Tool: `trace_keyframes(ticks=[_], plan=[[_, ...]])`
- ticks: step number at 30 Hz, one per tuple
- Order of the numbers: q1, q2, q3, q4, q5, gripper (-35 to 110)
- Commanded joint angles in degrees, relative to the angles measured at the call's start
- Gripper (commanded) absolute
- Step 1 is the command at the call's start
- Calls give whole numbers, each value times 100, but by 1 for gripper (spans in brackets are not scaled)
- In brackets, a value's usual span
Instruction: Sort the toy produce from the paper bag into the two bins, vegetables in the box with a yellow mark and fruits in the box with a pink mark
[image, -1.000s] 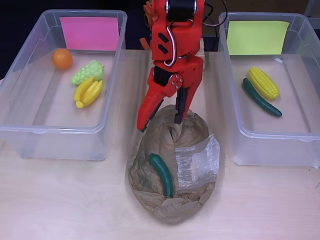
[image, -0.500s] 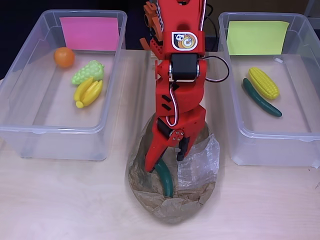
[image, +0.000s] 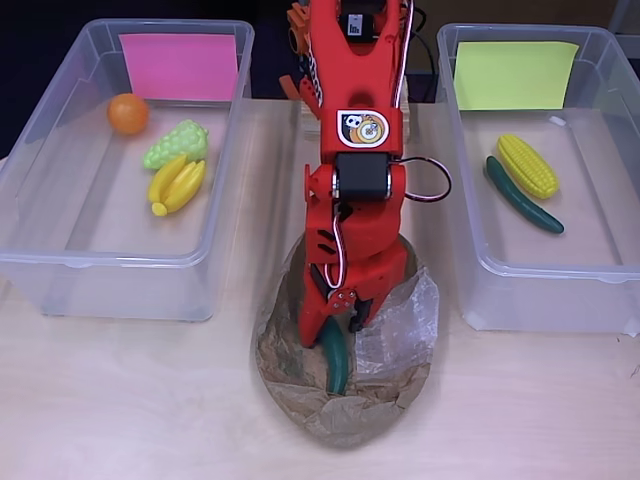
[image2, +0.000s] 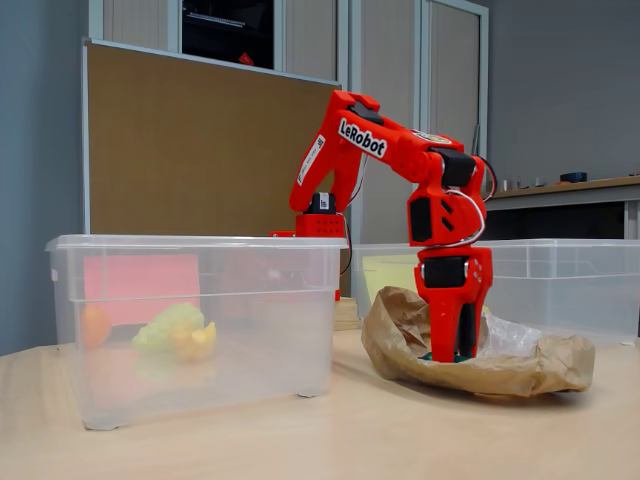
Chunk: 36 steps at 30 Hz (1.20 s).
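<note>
A crumpled brown paper bag (image: 300, 395) lies on the table between the two bins; the fixed view shows the same bag (image2: 530, 365). A green toy cucumber (image: 337, 372) rests in its open mouth. My red gripper (image: 332, 330) reaches down into the bag, open, its fingers on either side of the cucumber's upper end. In the fixed view the gripper (image2: 446, 350) stands upright inside the bag. The pink-marked box (image: 60, 265) holds an orange (image: 127, 113), green grapes (image: 176, 143) and a banana (image: 177, 185). The yellow-marked box (image: 590, 290) holds a corn cob (image: 527, 165) and a dark green cucumber (image: 523, 196).
A clear plastic patch (image: 400, 320) sticks out of the bag's right side. The red arm (image: 355, 100) stretches from the back edge down the gap between the bins. Bare tabletop (image: 130, 400) runs along the front.
The arm has swung forward and down from the bag's back rim into its mouth. The fingers have narrowed and now straddle the green cucumber's upper end.
</note>
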Motion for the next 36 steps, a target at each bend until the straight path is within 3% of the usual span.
trace_keyframes(ticks=[1,14,21,36], plan=[[-44,18,-149,193,123,20],[-237,360,-1503,1863,-62,17],[-510,1415,-1345,2382,44,17],[-1661,4852,123,3771,1582,17]])
